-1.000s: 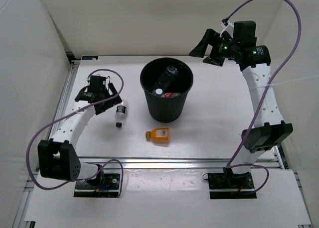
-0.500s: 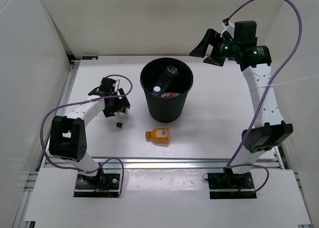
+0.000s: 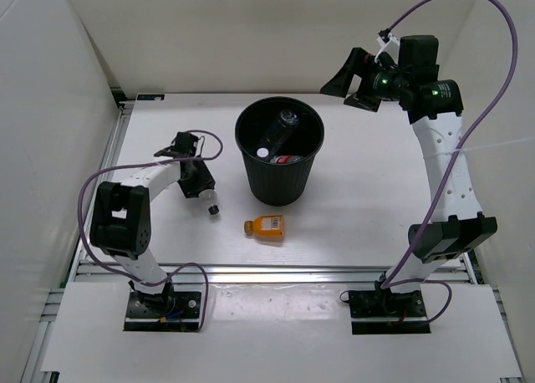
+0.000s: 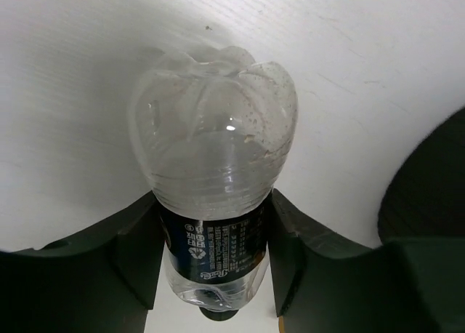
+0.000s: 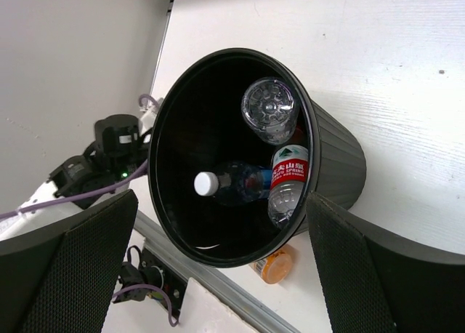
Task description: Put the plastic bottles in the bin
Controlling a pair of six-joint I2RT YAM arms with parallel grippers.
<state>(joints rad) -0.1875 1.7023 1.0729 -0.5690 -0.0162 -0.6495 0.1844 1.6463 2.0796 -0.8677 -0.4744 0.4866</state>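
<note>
Grasp step: left gripper (image 4: 214,235) clamped on the black-labelled bottle (image 4: 211,129), at 8 o'clock of the bin (image 3: 280,186). Next: lift it over the rim. Right gripper (image 3: 349,89) wide, empty.

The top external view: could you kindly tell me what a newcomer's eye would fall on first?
The black bin at the centre of the table stands out, with several bottles already inside. To its left, the left end effector is shut on a small clear bottle with a black label, down at the table. A squat orange bottle lies on the near side of the bin, and the right end effector hangs open, raised at the far right.
</note>
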